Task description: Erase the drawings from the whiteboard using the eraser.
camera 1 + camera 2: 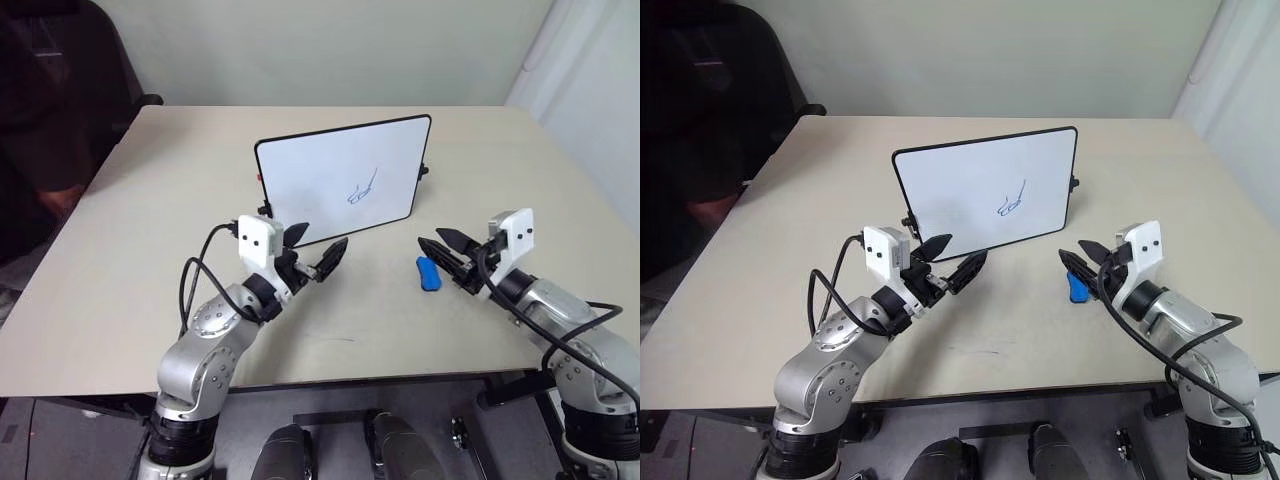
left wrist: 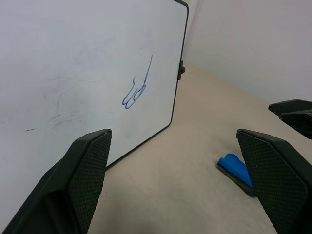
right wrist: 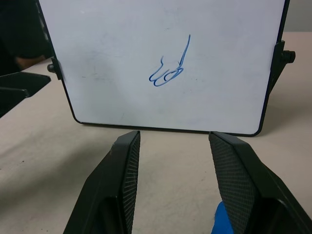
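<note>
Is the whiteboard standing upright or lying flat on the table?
Upright: the whiteboard stands on its lower edge on the table, leaning slightly back, its side stand knob visible.

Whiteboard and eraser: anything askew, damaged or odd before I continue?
Nothing stands out. The black-framed white whiteboard stands propped on the beige table, blue line drawing unsmudged. The small blue eraser block lies intact beside it.

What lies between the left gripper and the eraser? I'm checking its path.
Only bare table between the left gripper and the eraser, in both eye views.
</note>
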Controlling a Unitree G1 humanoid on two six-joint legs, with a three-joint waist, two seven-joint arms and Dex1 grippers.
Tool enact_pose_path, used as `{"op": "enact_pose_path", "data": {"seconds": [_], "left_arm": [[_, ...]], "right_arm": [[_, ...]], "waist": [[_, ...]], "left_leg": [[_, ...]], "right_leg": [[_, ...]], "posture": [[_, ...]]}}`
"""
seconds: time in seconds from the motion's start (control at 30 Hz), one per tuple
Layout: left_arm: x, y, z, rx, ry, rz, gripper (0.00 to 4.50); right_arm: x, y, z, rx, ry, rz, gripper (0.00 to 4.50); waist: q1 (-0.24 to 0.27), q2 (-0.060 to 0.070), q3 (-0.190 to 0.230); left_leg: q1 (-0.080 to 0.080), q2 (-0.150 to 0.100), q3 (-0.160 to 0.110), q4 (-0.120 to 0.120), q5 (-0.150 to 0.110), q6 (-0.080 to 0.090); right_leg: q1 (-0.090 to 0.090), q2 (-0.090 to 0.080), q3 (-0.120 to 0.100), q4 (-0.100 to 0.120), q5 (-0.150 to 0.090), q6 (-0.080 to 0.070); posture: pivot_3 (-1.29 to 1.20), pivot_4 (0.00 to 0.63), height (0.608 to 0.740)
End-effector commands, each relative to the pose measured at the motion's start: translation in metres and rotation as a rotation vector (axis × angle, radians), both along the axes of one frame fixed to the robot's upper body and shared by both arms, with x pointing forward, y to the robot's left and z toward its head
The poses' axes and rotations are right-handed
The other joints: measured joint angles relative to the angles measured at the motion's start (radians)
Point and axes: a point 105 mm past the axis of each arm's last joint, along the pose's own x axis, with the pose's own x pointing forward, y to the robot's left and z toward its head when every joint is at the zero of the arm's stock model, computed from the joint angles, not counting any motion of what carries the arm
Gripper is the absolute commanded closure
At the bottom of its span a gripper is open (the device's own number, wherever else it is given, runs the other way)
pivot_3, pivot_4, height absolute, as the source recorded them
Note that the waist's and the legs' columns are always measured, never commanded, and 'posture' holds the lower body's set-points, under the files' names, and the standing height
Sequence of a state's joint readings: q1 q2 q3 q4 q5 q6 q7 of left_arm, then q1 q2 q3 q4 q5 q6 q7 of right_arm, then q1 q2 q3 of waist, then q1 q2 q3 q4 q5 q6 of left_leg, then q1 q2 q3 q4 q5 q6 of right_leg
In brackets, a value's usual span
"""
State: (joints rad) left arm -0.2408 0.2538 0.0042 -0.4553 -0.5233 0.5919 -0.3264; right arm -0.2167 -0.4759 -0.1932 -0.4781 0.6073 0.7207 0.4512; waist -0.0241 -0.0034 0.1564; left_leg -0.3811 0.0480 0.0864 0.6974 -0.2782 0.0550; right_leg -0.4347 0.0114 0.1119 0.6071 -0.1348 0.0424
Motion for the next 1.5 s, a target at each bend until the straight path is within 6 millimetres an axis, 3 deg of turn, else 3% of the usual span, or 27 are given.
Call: {"op": "enact_pose_path", "data": {"seconds": [0.03,0.53,0.63,0.8,0.97,1.1,1.37,1.5], "left_arm": [[-0.002,-0.005,0.007,-0.021,-0.036,-0.031,0.00],[0.000,0.000,0.000,-0.014,-0.044,-0.024,0.00],[0.000,-0.001,0.001,-0.016,-0.049,-0.027,0.00],[-0.001,-0.004,0.000,-0.020,-0.045,-0.038,0.00],[-0.002,-0.004,0.002,-0.017,-0.049,-0.038,0.00],[-0.003,-0.004,0.002,-0.016,-0.048,-0.041,0.00],[-0.003,-0.003,0.001,-0.015,-0.048,-0.036,0.00],[-0.003,-0.004,0.000,-0.014,-0.047,-0.036,0.00]], "right_arm": [[-0.004,-0.002,0.014,-0.005,-0.051,-0.007,2.14],[-0.004,-0.009,0.006,-0.028,0.049,-0.048,2.14],[0.000,-0.013,-0.003,-0.068,0.106,-0.086,1.54],[0.000,-0.015,-0.015,-0.110,0.174,-0.110,0.02],[0.012,-0.033,-0.037,-0.164,0.322,-0.238,0.02],[0.011,-0.032,-0.054,-0.215,0.400,-0.242,0.02],[0.020,-0.018,-0.059,-0.228,0.409,-0.219,0.02],[0.025,-0.023,-0.068,-0.268,0.435,-0.259,0.02]], "waist": [[0.000,0.000,0.000],[0.000,0.000,0.000],[0.000,0.000,0.000],[0.000,0.000,0.000],[0.000,0.000,0.000],[0.001,0.000,0.000],[0.000,0.000,0.000],[0.001,0.000,0.000]], "left_leg": [[0.000,0.000,0.000,0.000,0.000,0.000],[0.000,0.000,0.000,0.000,0.000,0.000],[0.000,0.000,0.000,0.000,0.000,0.000],[0.000,0.000,0.000,0.000,0.000,0.000],[0.000,0.000,0.000,0.000,0.000,0.000],[0.000,0.000,0.000,0.000,0.000,0.000],[-0.001,0.000,0.000,-0.001,-0.001,0.000],[-0.001,0.000,0.000,-0.001,-0.001,0.000]], "right_leg": [[0.000,0.000,0.000,0.000,0.000,0.000],[0.000,0.000,0.000,0.000,0.000,0.000],[0.000,0.000,0.000,-0.001,0.000,0.000],[0.000,0.000,0.000,-0.001,0.000,0.001],[-0.001,0.000,0.000,-0.001,0.000,0.001],[-0.001,0.000,0.000,0.000,-0.001,0.001],[-0.002,0.000,-0.001,0.000,-0.001,0.001],[-0.004,0.000,-0.001,0.000,-0.001,0.001]], "posture": [[0.00,0.150,0.740],[0.00,0.150,0.740],[0.00,0.150,0.740],[0.00,0.150,0.740],[0.00,0.150,0.740],[0.00,0.150,0.740],[0.00,0.150,0.740],[0.00,0.150,0.740]]}}
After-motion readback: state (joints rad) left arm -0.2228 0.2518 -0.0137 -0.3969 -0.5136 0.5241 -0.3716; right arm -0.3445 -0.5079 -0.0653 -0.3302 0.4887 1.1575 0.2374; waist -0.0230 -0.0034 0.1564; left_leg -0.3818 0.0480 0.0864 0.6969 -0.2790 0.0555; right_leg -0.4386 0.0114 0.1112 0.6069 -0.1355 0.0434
